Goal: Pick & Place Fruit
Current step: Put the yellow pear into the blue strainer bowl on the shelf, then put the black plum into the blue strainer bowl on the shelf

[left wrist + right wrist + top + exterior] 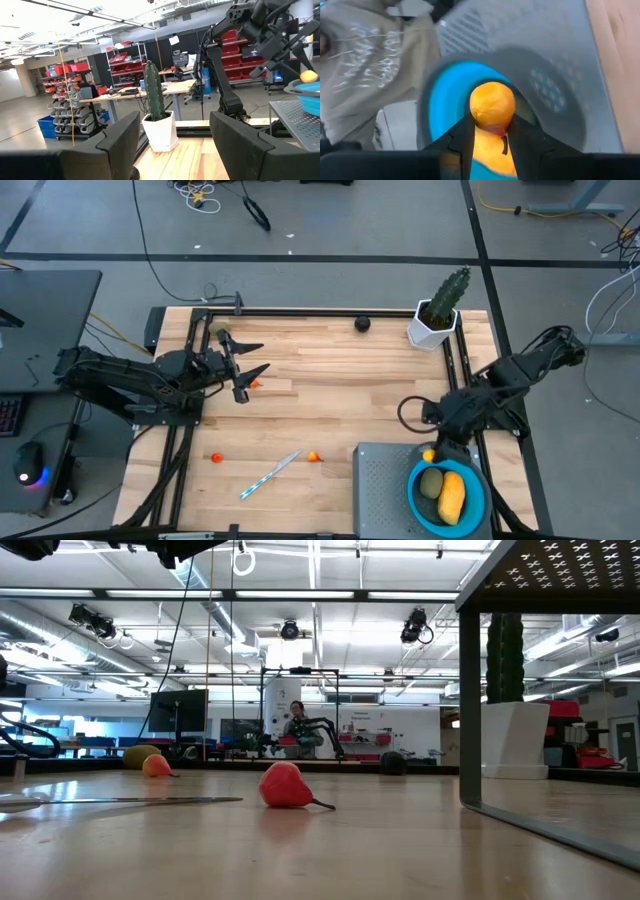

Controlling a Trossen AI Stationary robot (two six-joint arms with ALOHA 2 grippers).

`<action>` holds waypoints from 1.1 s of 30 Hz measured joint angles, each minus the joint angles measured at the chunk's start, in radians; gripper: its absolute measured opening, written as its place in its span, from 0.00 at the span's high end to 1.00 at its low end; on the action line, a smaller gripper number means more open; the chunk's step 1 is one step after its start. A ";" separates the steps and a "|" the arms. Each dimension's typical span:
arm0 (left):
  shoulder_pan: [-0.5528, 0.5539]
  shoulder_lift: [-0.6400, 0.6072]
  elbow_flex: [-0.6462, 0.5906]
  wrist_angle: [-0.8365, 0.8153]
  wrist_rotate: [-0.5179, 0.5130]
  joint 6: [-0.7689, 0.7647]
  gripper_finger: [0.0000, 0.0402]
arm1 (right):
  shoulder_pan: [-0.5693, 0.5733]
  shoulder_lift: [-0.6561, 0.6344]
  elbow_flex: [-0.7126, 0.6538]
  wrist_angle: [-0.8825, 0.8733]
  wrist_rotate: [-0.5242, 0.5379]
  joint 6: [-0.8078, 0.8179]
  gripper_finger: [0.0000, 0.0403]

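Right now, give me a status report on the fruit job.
Right gripper shut on orange fruit above blue bowl. Left gripper open, mid-table. Black ball and three small pieces still out. Nothing blocking.

You have a yellow oblong fruit (453,497) and an olive-brown oval (431,483) lying side by side in the blue bowl (417,505). A small orange piece (492,106) sits pinched in the right gripper (489,134) over that bowl. The black ball (362,324) rests near the desk's far edge. Three tiny orange-red pieces lie apart on the desk (216,457) (315,456) (254,383).
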 joint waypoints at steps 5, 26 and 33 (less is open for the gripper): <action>0.000 0.000 0.000 0.000 0.000 0.000 0.38 | 0.007 0.000 0.000 -0.087 -0.030 0.119 0.73; 0.000 0.000 0.000 -0.007 0.000 0.000 0.38 | 0.045 0.004 0.000 -0.039 -0.010 0.217 0.62; 0.000 0.000 0.000 -0.008 0.000 -0.003 0.38 | 0.083 0.005 0.000 -0.018 0.017 0.241 0.61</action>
